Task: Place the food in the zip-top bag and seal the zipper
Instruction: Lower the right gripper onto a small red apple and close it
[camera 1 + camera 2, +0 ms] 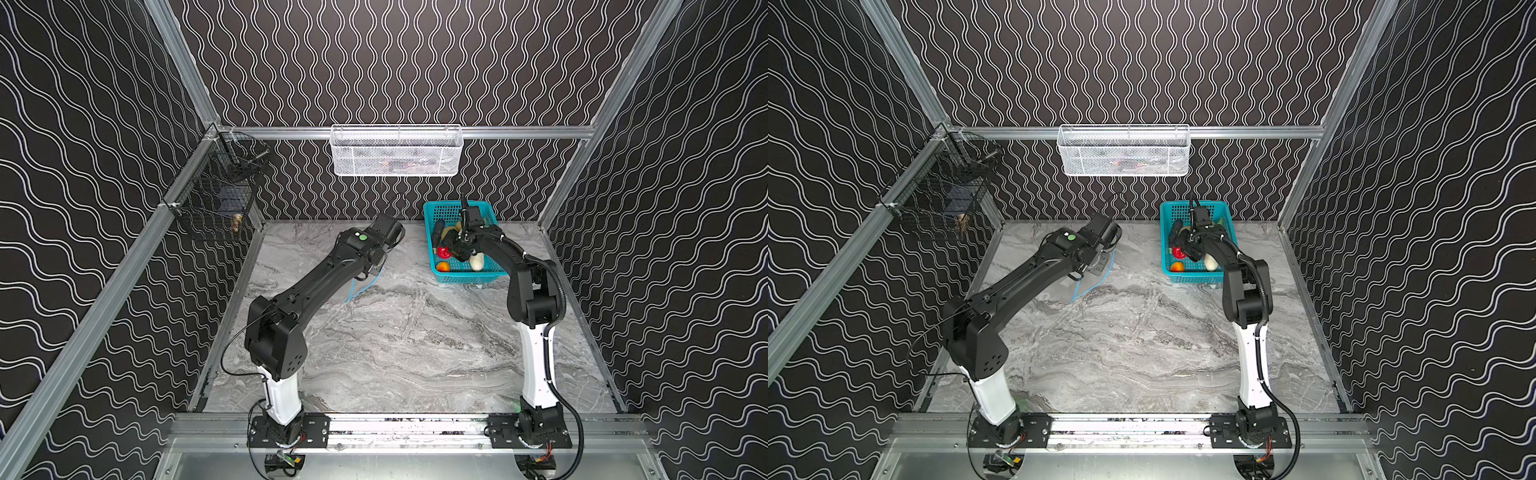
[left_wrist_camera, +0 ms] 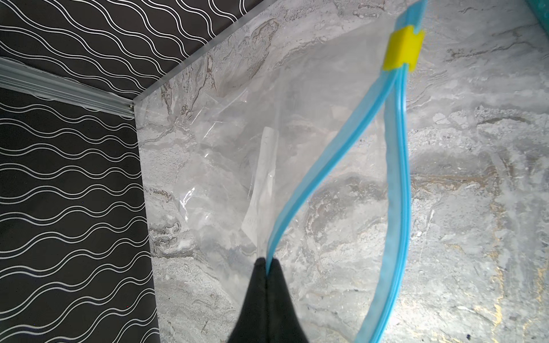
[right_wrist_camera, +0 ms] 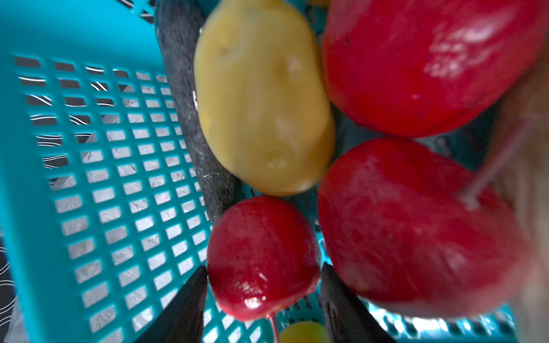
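The zip-top bag (image 2: pixel 237 133) hangs clear over the marble with its mouth gaping. My left gripper (image 2: pixel 267 264) is shut on one lip of the blue zipper (image 2: pixel 332 169). The yellow slider (image 2: pixel 402 49) sits at the far end. In both top views only a corner of the bag (image 1: pixel 361 286) (image 1: pixel 1092 278) shows under the left wrist. The food lies in the teal basket (image 1: pixel 457 204). My right gripper (image 3: pixel 264 265) is down in the basket, its jaws open and close on both sides of a small red tomato (image 3: pixel 261 255). Two bigger tomatoes (image 3: pixel 416 225), a potato (image 3: pixel 261 98) and a dark cucumber (image 3: pixel 190 118) lie beside it.
A white radish (image 1: pixel 477 262) and an orange-yellow piece (image 1: pixel 443 267) lie at the basket's near end. A white mesh basket (image 1: pixel 397 151) hangs on the back wall and a black wire basket (image 1: pixel 216 199) on the left rail. The marble table (image 1: pixel 395 340) spreads between the arms.
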### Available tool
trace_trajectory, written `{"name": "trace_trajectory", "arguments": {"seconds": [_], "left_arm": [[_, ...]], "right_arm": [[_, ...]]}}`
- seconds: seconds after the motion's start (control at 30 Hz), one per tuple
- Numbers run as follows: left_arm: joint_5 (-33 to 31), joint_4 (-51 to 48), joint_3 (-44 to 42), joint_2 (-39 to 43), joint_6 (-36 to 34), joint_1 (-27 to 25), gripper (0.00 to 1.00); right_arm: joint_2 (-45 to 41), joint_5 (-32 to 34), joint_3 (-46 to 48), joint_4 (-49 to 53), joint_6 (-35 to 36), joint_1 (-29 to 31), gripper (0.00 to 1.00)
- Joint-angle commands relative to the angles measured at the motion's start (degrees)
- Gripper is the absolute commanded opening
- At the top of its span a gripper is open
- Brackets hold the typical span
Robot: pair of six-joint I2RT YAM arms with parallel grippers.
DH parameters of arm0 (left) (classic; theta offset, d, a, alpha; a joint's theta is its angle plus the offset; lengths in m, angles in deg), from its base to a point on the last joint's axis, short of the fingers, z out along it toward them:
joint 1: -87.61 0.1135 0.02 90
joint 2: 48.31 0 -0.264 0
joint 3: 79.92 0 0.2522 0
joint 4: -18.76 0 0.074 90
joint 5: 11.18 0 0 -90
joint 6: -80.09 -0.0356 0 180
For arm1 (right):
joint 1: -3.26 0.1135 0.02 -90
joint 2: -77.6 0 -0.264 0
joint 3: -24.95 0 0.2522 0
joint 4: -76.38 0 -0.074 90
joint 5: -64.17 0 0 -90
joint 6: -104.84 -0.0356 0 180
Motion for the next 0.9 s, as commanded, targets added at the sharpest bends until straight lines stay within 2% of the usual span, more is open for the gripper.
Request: {"name": "trace_trajectory", "arguments": {"seconds": [0.0,0.2,0.47,0.87], "left_arm": [[-0.04,0.8,-0.04,0.39,-0.08,0.14,0.0],[0.48,0.97,-0.27,0.21,-0.09,0.19,0.0],[0.18,0.93,-0.29,0.17,0.28,0.17,0.0],[0.24,1.02,-0.22,0.29,0.08,0.19,0.0]], "right_arm": [[0.79,-1.16,-1.13,-0.16,-0.73,-0.26,0.62],[0.42,-1.62,-0.43,-1.99,-2.0,-0.39,0.66],[-0.61,-3.75,0.42,-4.21,-2.77,-0.74,0.54],[-7.78,-5.95,9.23,-11.33,-4.81,-1.36,0.45]]}}
